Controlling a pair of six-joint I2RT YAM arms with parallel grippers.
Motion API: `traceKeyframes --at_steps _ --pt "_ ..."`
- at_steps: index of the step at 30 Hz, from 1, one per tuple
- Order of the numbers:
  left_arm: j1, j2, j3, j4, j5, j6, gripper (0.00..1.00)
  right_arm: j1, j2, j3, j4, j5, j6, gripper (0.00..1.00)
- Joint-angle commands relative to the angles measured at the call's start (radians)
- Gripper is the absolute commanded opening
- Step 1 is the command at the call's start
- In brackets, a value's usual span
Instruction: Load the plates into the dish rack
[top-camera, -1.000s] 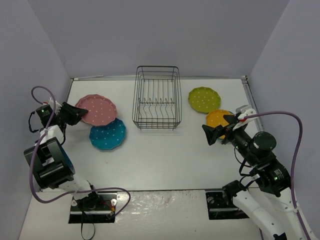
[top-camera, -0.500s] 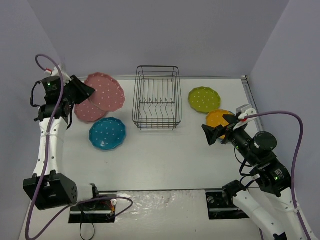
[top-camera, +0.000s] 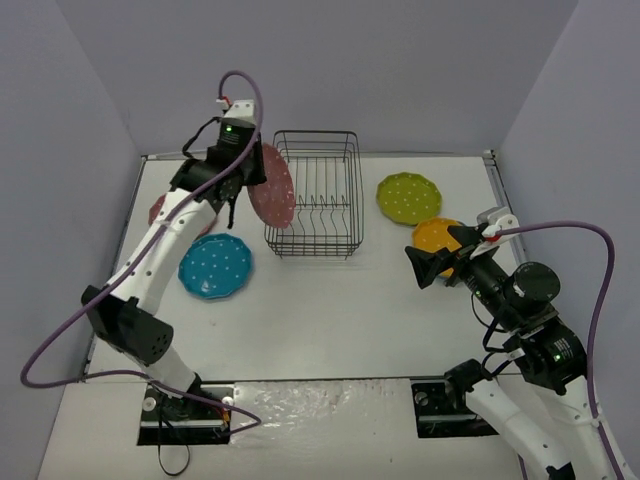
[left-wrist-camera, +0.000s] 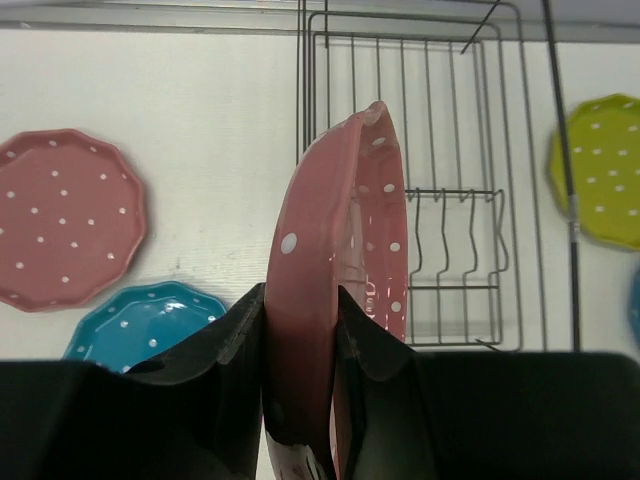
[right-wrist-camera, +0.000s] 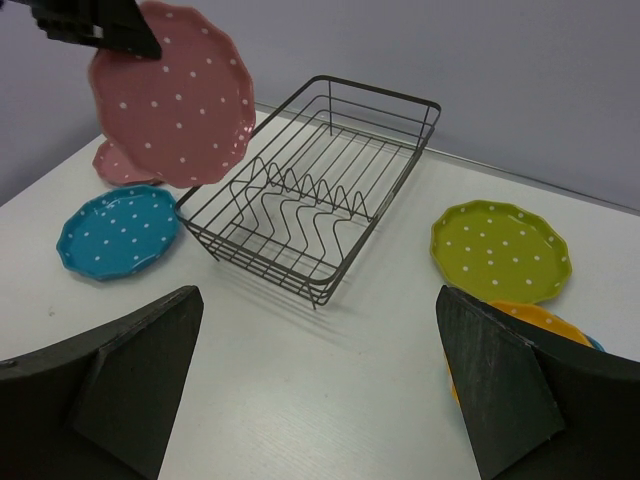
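Far-left corner of the worktop (top-camera: 330, 320): flat pink plate (left-wrist-camera: 65, 215), with the blue plate (top-camera: 215, 266) just nearer; touching or overlapping, could not tell. Left gripper (left-wrist-camera: 303, 330) raised, its fingers (left-wrist-camera: 240, 330) drawn close and pinching the rim of the held pink plate (top-camera: 272, 186). That plate stood on edge in the air, just left of the dish rack (top-camera: 314, 133) and near its left wall. Rack sat at the middle of the far edge, prongs bare. Right of it the lime green plate (top-camera: 408, 198) lay flat; the orange plate (top-camera: 432, 235) lay nearer along the right edge, partly behind the right gripper (top-camera: 425, 268), whose jaws were spread wide on nothing.

Step judged: first plate in carry, none loaded yet. Next move calls for shifting it right over the wall, keeping it upright and square to a prong gap, then lowering before release
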Motion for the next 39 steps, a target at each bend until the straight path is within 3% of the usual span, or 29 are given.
traceKeyframes --at_steps 1,6,13,24,39 --pt "-0.090 0.082 0.209 0.061 -0.317 0.118 0.00 -0.005 0.005 0.041 0.048 0.008 0.011 1.00" --pt "-0.151 0.219 0.358 0.021 -0.451 0.208 0.00 -0.006 -0.005 0.046 0.035 0.026 0.006 1.00" --pt "-0.156 0.336 0.452 -0.001 -0.501 0.240 0.00 -0.006 -0.015 0.037 0.020 0.054 -0.004 1.00" --pt "-0.164 0.408 0.444 0.062 -0.486 0.309 0.00 -0.006 -0.019 0.031 0.014 0.084 -0.013 1.00" --pt "-0.140 0.452 0.334 0.131 -0.412 0.263 0.00 -0.004 -0.029 0.022 0.001 0.119 -0.019 1.00"
